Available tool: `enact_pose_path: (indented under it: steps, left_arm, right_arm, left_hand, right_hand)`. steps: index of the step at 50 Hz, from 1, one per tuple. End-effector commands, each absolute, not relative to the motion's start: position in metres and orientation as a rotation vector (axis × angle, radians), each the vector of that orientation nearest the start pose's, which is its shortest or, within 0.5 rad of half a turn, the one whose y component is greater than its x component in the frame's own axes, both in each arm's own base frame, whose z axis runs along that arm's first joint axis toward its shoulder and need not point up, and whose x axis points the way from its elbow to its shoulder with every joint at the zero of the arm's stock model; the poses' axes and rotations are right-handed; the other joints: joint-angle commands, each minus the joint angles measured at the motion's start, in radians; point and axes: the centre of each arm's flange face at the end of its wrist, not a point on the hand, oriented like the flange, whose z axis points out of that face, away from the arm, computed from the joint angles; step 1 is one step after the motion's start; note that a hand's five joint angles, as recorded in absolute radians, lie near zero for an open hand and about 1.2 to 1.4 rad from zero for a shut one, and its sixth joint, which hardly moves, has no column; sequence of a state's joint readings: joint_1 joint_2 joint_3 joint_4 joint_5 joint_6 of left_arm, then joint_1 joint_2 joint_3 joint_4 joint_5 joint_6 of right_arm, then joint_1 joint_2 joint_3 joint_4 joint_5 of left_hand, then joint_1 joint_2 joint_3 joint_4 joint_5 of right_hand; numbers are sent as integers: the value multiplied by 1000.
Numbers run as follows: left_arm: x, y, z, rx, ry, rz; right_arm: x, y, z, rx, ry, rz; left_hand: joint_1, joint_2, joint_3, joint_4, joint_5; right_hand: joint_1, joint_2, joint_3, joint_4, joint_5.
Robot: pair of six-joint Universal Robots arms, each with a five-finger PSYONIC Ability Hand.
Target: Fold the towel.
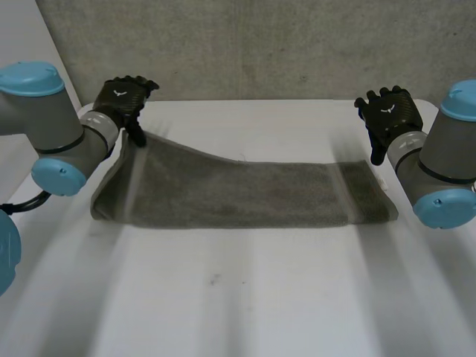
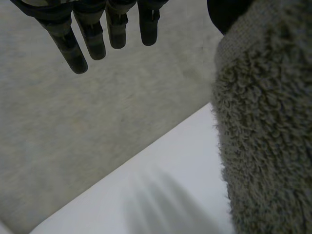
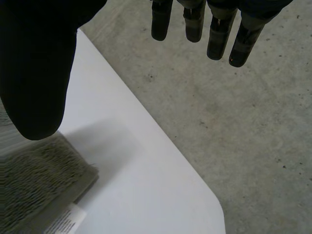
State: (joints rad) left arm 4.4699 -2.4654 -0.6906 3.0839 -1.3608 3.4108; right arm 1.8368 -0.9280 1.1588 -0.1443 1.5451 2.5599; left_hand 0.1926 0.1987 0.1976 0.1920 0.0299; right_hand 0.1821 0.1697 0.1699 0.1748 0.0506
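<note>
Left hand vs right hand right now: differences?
The left hand has a far corner of the towel raised, draped at its thumb; the right hand holds nothing. The towel is lifted at the left hand, flat under the right hand's thumb. Shared: both open, fingers straight, at the far edge of the table.

The table (image 1: 245, 297) is white, smooth and matt. The towel (image 1: 238, 190) is grey terry cloth with a fuzzy looped pile; its end by the right edge has a flatter ribbed band and a white label (image 3: 66, 222). Beyond the far edge lies rough, speckled concrete (image 1: 260, 44). The left hand (image 1: 123, 100) and right hand (image 1: 390, 111) are matt black.
</note>
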Motion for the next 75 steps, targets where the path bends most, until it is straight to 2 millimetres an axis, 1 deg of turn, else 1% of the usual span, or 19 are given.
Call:
enact_pose_path:
  steps: [1, 5, 8, 11, 13, 14, 20, 24, 26, 34, 38, 46, 48, 51, 52, 56, 61, 68, 75]
  left_arm:
    - [-262, -433, 191, 998, 2360, -2162]
    - [-258, -432, 177, 1063, 2484, -2091]
    - [-257, -433, 172, 1064, 2495, -2077]
    - [-252, -438, 166, 1031, 2491, -2060]
    - [-237, -448, 164, 948, 2469, -2037]
    - [-237, -448, 164, 948, 2469, -2037]
    - [-214, -463, 165, 876, 2349, -1991]
    - [-211, -465, 166, 922, 2283, -1965]
    - [-205, -471, 170, 962, 2182, -1963]
    - [-205, -490, 174, 969, 1939, -2088]
    - [-205, -492, 172, 964, 1924, -2105]
    - [-212, -483, 160, 1052, 2021, -2114]
    - [-217, -475, 154, 1126, 2112, -2106]
    - [-218, -471, 153, 1144, 2166, -2092]
    - [-218, -466, 152, 1145, 2249, -2068]
    - [-216, -456, 155, 1067, 2495, -2011]
    - [-213, -454, 162, 949, 2654, -2000]
    - [-210, -451, 172, 870, 2702, -2001]
    - [-206, -445, 166, 846, 2723, -1947]
  right_arm:
    - [242, -380, 197, -1059, 2275, -2192]
    - [242, -378, 194, -1063, 2284, -2178]
    - [241, -377, 190, -1067, 2297, -2162]
    - [240, -374, 187, -1074, 2309, -2144]
    - [240, -373, 187, -1077, 2311, -2142]
    - [240, -372, 186, -1079, 2315, -2136]
    - [239, -370, 187, -1085, 2319, -2131]
    - [239, -369, 185, -1087, 2323, -2125]
    - [239, -368, 185, -1089, 2324, -2120]
    - [238, -361, 183, -1096, 2339, -2097]
    - [240, -356, 182, -1105, 2338, -2087]
    - [240, -354, 183, -1108, 2340, -2083]
    - [240, -354, 183, -1108, 2339, -2085]
    - [239, -352, 184, -1108, 2340, -2083]
    - [239, -352, 183, -1110, 2343, -2079]
    - [239, -351, 182, -1111, 2347, -2073]
    - [238, -349, 180, -1115, 2351, -2062]
    - [238, -348, 180, -1114, 2351, -2058]
    - [234, -346, 184, -1090, 2356, -2064]
  left_hand:
    - [103, 97, 98, 104, 91]
    - [91, 85, 86, 92, 80]
    - [88, 82, 83, 89, 77]
    - [88, 82, 83, 89, 77]
    - [88, 82, 83, 89, 77]
    - [88, 82, 83, 89, 77]
    - [80, 74, 75, 80, 68]
    - [53, 47, 48, 54, 41]
    - [53, 47, 48, 54, 41]
    - [65, 59, 60, 66, 53]
    - [65, 59, 60, 66, 53]
    - [71, 65, 66, 71, 59]
    - [74, 68, 69, 74, 62]
    - [71, 65, 66, 71, 59]
    - [71, 65, 66, 71, 59]
    - [62, 56, 57, 63, 50]
    - [42, 35, 37, 42, 30]
    - [18, 12, 13, 19, 6]
    - [9, 3, 4, 10, -3]
  right_hand:
    - [-8, 5, 5, 0, -51]
    - [-8, 5, 5, 0, -51]
    - [-8, 5, 5, 0, -51]
    - [-8, 5, 5, 0, -51]
    - [-8, 5, 5, 0, -51]
    - [-8, 5, 5, 0, -51]
    - [-8, 5, 5, 0, -51]
    - [-8, 5, 5, 0, -51]
    - [-8, 5, 5, 0, -51]
    - [-8, 5, 5, 0, -51]
    - [-8, 5, 5, 0, -51]
    - [-8, 5, 5, 0, -51]
    - [-8, 5, 5, 0, -51]
    - [-8, 5, 5, 0, -51]
    - [-8, 5, 5, 0, -51]
    - [-8, 5, 5, 0, -51]
    - [-8, 5, 5, 0, -51]
    - [-8, 5, 5, 0, -51]
    - [-8, 5, 5, 0, -51]
